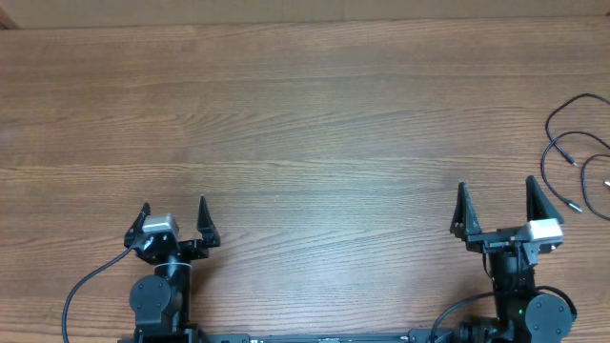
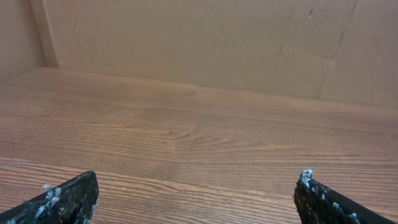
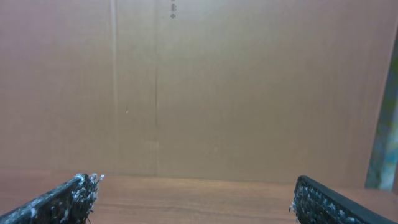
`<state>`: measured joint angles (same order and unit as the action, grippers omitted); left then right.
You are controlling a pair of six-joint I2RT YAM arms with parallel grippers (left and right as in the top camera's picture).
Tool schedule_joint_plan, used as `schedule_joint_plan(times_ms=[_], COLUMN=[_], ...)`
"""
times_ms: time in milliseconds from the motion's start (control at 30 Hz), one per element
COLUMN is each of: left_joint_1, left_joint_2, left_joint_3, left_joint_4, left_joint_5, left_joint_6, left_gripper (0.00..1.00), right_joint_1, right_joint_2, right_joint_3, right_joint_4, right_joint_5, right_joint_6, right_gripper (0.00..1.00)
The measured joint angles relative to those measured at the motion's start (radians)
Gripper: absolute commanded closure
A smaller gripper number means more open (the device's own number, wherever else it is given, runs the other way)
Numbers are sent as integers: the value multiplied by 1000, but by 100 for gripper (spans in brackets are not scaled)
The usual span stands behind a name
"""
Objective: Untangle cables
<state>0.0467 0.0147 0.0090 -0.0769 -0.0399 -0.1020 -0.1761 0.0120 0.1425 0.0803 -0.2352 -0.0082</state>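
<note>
Right tool wide, cables overhead only.

1. Your table looks like brown wood or a wood-look laminate: clear grain, smooth, mostly matt with a faint sheen
2. The wall behind it reads as plain brown cardboard, matt, with creases and a few scuffs
3. The cables are thin, with a black rubbery-looking sheath and tiny silvery, metal-looking tips
4. The fingers on your left gripper and right gripper look like black matt plastic, rough and flecked with whitish bits near the tips
</note>
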Motion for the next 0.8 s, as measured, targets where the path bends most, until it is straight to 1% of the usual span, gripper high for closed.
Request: schedule_joint_plan(times_ms=[233, 467, 567, 700, 800], left_joint_1=[0, 0, 0, 0, 0], left_joint_2=[0, 0, 0, 0, 0], left_joint_3=[0, 0, 0, 0, 0], left_joint_4=[0, 0, 0, 0, 0], left_joint_5=[0, 0, 0, 0, 0], left_joint_6=[0, 0, 0, 0, 0], left_gripper=[1, 0, 0, 1, 0], right_joint_1=[7, 72, 92, 93, 93], right_joint_2=[0, -1, -1, -1, -1], right_joint_3=[-106, -124, -124, -124, -124], right_joint_4=[138, 133, 106, 4, -60], right_joint_5=[11, 86, 126, 184, 202], right_joint_6=[23, 87, 114, 208, 246], right_gripper=[0, 0, 0, 0, 0])
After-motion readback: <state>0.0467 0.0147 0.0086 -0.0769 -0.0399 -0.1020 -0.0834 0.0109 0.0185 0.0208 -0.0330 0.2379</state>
